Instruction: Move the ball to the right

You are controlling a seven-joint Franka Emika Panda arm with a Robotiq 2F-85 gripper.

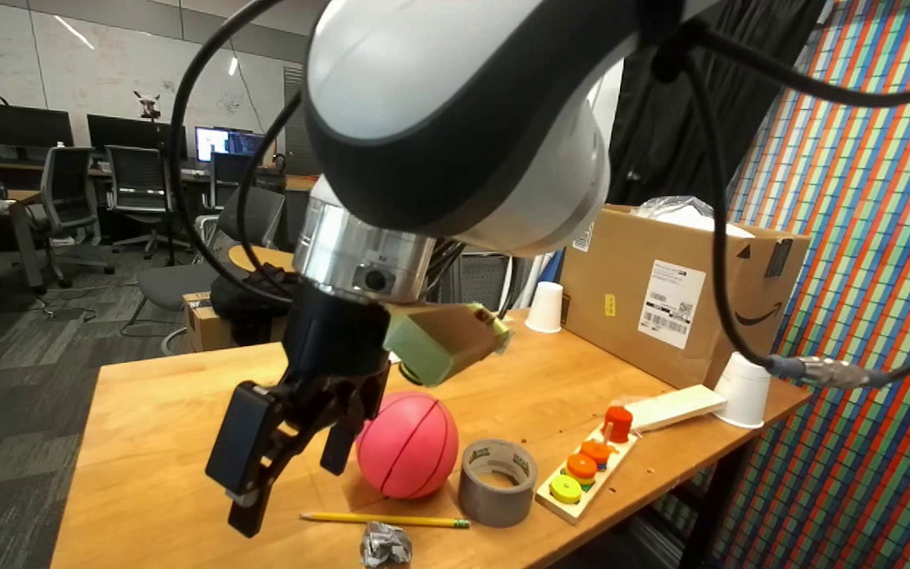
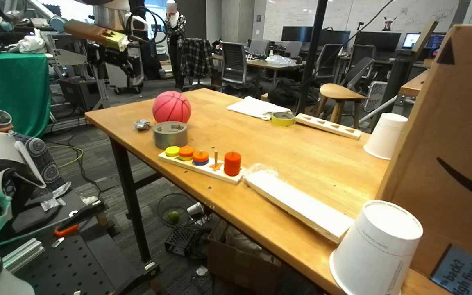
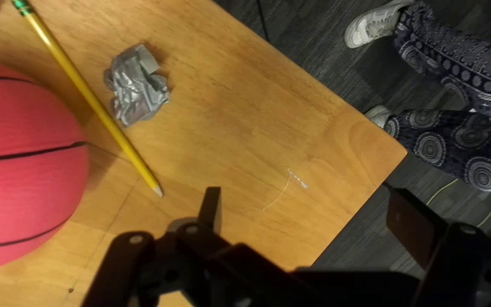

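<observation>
The pinkish-red ball (image 1: 409, 446) with dark seam lines rests on the wooden table, and it also shows in an exterior view (image 2: 171, 107). In the wrist view the ball (image 3: 19, 166) is at the left edge, partly cut off. My gripper (image 1: 292, 484) is open and empty, above the table near a corner. In the wrist view its fingers (image 3: 307, 209) are wide apart, with only table and floor seen between them. The ball is outside the fingers, beside the left one in that view. The gap between ball and finger is visible there.
A grey tape roll (image 1: 497, 484) stands close beside the ball. A yellow pencil (image 3: 88, 94) and a crumpled silver piece (image 3: 137, 85) lie near it. A peg board (image 2: 199, 164), a white-topped bar (image 2: 297, 203), white cups (image 2: 375, 250) and a cardboard box (image 1: 660, 292) are farther along the table (image 1: 155, 442).
</observation>
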